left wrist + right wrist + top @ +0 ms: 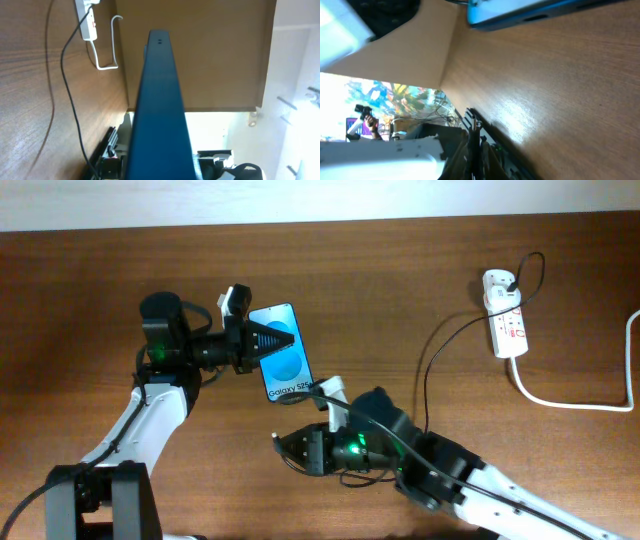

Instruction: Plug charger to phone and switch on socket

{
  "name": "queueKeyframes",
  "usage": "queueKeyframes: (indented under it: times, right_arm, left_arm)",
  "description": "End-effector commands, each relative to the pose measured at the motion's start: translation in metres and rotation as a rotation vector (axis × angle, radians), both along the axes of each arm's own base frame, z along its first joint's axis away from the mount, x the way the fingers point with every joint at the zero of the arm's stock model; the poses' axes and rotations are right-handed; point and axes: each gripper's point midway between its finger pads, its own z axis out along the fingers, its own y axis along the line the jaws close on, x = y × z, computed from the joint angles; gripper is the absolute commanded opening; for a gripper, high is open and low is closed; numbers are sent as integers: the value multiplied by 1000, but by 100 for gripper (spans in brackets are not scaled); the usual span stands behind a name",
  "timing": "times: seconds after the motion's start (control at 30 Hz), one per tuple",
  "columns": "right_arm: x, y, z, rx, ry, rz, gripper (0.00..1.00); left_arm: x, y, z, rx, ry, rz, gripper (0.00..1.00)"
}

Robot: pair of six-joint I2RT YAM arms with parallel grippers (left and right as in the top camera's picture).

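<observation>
The phone shows its blue screen upward at the table's middle, and my left gripper is shut on its upper end. From the left wrist the phone fills the centre as a long blue slab. My right gripper sits just below the phone's lower end, shut on the charger's plug tip. The charger's black cable runs back to a white adapter in the socket at the far right. The phone's lower edge lies close ahead of the plug tip, apart from it.
A thick white cord leaves the socket towards the right edge. The socket and black cable also show in the left wrist view. A pale wall borders the table's far edge.
</observation>
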Motion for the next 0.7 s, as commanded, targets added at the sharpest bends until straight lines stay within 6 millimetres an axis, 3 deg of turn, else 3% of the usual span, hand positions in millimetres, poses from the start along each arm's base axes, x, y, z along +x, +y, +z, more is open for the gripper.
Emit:
queueKeyframes:
  times: [0.0, 0.23, 0.43, 0.67]
  right_arm:
    - [4, 4, -7, -10, 0, -12, 4]
    - [14, -2, -4, -45, -121, -33, 4]
    - [23, -5, 5, -32, -161, -80, 4]
    - [32, -1, 20, 16, -214, -116, 4]
  left_arm:
    - [-5, 0, 7, -2, -112, -32, 0]
    - [-14, 0, 10, -23, -127, -87, 0]
    - [2, 44, 14, -22, -154, 18, 0]
    - [2, 44, 13, -23, -141, 18, 0]
